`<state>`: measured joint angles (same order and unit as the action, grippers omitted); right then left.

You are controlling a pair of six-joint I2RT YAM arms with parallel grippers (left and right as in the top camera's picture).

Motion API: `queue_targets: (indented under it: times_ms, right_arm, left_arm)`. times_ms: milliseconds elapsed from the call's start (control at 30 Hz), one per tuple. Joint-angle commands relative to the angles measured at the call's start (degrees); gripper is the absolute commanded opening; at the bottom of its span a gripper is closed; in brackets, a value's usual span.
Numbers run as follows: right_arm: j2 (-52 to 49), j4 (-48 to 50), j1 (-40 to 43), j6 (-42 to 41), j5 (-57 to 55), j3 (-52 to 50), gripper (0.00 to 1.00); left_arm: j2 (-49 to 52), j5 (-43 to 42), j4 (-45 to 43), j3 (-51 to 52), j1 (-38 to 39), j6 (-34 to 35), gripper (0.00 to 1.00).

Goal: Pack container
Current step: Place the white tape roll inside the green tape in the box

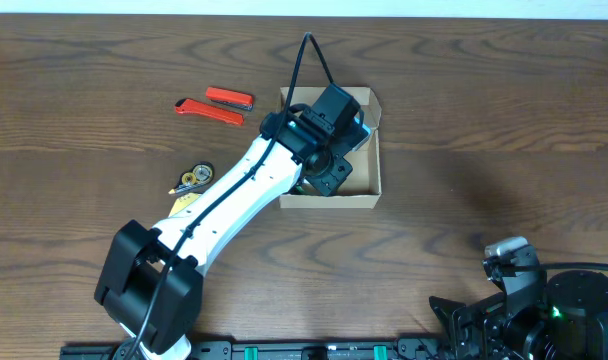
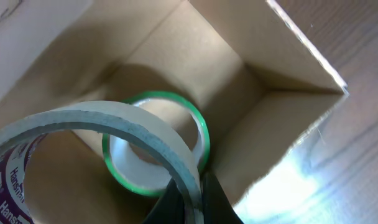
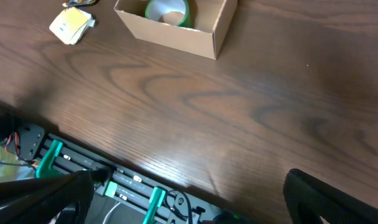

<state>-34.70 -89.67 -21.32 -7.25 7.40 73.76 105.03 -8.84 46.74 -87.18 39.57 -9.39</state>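
The tan cardboard container (image 1: 375, 160) stands open at the table's middle; it also shows in the left wrist view (image 2: 282, 112) and in the right wrist view (image 3: 195, 37). A green tape roll (image 2: 153, 168) lies flat on its floor and shows in the right wrist view (image 3: 168, 11). My left gripper (image 1: 329, 178) reaches down into the container. In the left wrist view it (image 2: 194, 200) is shut on the rim of a white tape roll (image 2: 83, 121) with a purple label, held above the green roll. My right gripper (image 3: 183, 205) is open and empty at the near right edge (image 1: 462, 318).
Two red tools (image 1: 229, 97) (image 1: 209, 110) lie left of the container. A small round item with a pencil-like piece (image 1: 192, 179) and a yellow-white pad (image 3: 71, 26) lie near my left arm. A rail with green clamps (image 3: 49, 158) runs along the near edge.
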Motion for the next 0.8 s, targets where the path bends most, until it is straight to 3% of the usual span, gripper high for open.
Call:
queue_targets:
  times_ms: [0,267,767]
  right_arm:
    - [0.2,0.04,-0.63,-0.63,-0.55,0.04,0.99]
    - [0.2,0.02,-0.63,-0.63,-0.55,0.04,0.99]
    - [0.2,0.04,-0.63,-0.63,-0.55,0.04,0.99]
  left_arm:
    - [-0.09,-0.24,-2.38,1.27,-0.13,1.16,0.06]
    - [1.38,-0.28,-5.73,2.89,-0.11,5.81,0.06]
    - [3.43,-3.28,-5.95,3.13,-0.04,6.86,0.06]
